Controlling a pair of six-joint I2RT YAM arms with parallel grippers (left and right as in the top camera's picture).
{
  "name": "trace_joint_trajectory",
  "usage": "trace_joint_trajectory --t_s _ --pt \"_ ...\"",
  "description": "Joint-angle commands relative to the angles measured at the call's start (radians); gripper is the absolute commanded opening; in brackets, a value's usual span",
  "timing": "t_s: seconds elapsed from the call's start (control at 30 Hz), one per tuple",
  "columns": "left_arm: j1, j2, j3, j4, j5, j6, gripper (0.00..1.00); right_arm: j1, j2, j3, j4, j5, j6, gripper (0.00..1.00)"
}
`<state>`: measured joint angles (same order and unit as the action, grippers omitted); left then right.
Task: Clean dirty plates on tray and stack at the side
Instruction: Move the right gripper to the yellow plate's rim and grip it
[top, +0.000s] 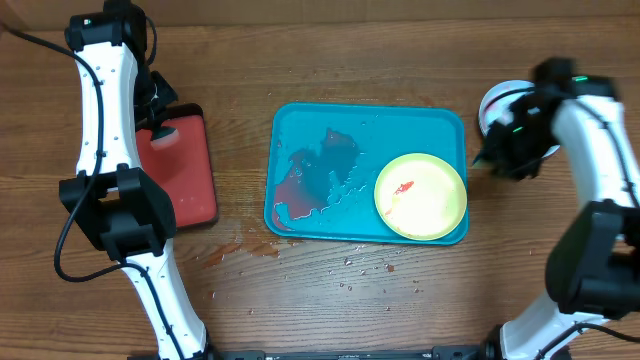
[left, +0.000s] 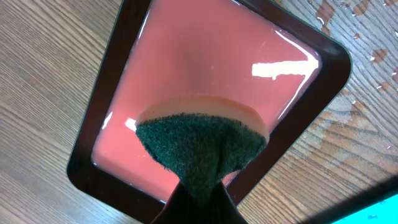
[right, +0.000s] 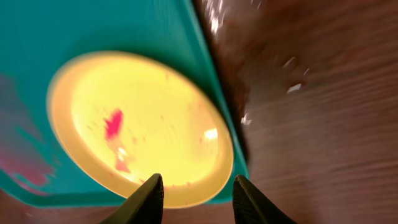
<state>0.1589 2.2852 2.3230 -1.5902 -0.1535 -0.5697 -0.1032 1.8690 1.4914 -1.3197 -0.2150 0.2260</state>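
Note:
A yellow-green plate (top: 420, 195) with a red smear lies in the right end of the turquoise tray (top: 300, 125). The right wrist view shows the same plate (right: 137, 124) on the tray (right: 93, 31). My right gripper (top: 485, 155) hovers just past the tray's right rim. Its jaws (right: 199, 180) stand open and hold nothing. A pale plate (top: 495, 100) rests on the table at the far right, mostly hidden under that arm. My left gripper (top: 160, 125) is shut on a green-backed sponge (left: 199, 149) over the small red tray (left: 205, 62).
Red and dark wet smears (top: 310, 180) cover the left half of the turquoise tray. Drops and a reddish puddle (top: 250, 250) lie on the wooden table in front of it. The black-rimmed red tray (top: 185, 170) sits at the left.

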Motion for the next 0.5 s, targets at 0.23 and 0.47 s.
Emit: trace_joint_trajectory --t_s 0.23,0.47 --pt "-0.002 -0.023 -0.004 -0.003 -0.01 0.051 0.04 0.109 -0.026 -0.14 0.026 0.125 0.225 0.28" --pt "-0.002 -0.023 -0.004 -0.009 -0.01 0.054 0.04 0.156 -0.211 -0.244 -0.033 0.238 0.325 0.27"
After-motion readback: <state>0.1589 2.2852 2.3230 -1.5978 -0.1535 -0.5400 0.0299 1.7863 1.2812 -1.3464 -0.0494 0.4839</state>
